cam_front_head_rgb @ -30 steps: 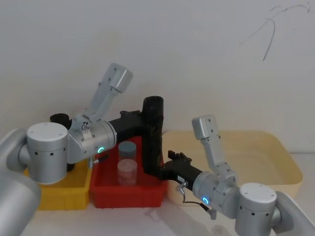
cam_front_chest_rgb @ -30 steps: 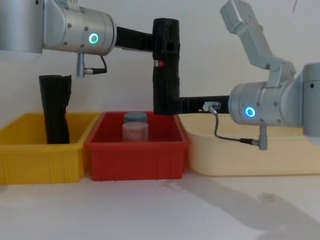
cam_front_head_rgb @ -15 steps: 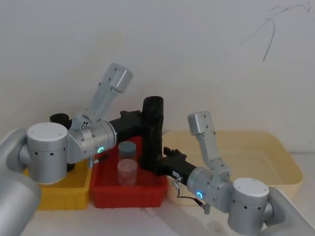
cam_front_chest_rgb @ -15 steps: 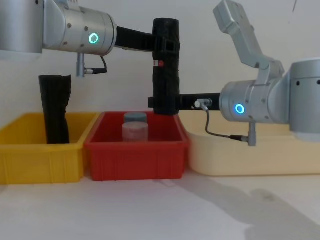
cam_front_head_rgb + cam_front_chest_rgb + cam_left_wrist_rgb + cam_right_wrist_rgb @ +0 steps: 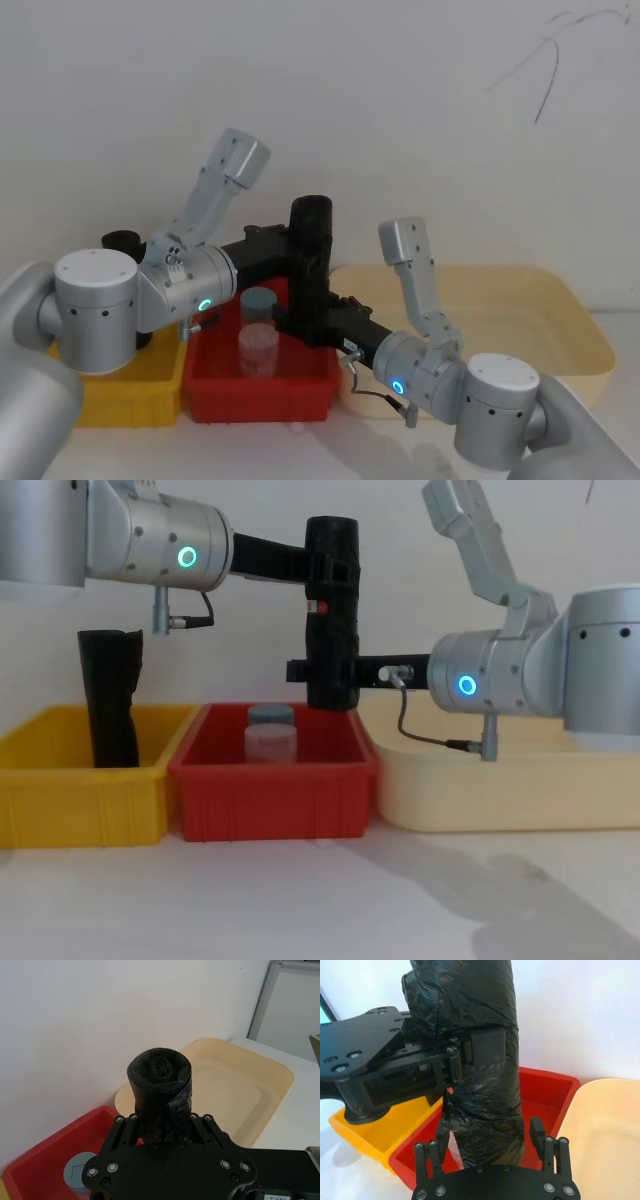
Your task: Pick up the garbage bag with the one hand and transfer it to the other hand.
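The right claw (image 5: 489,1135) has advanced, spread around the garbage bag (image 5: 332,620) pinched by the left claw (image 5: 165,1124).

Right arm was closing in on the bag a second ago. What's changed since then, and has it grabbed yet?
The right gripper has slid toward the robot's left and slightly up. Its open fingers now straddle the lower part of the garbage bag, not yet closed on it. Unchanged: the left gripper clamps the bag's upper part, holding it upright over the red bin. Nothing was let go.
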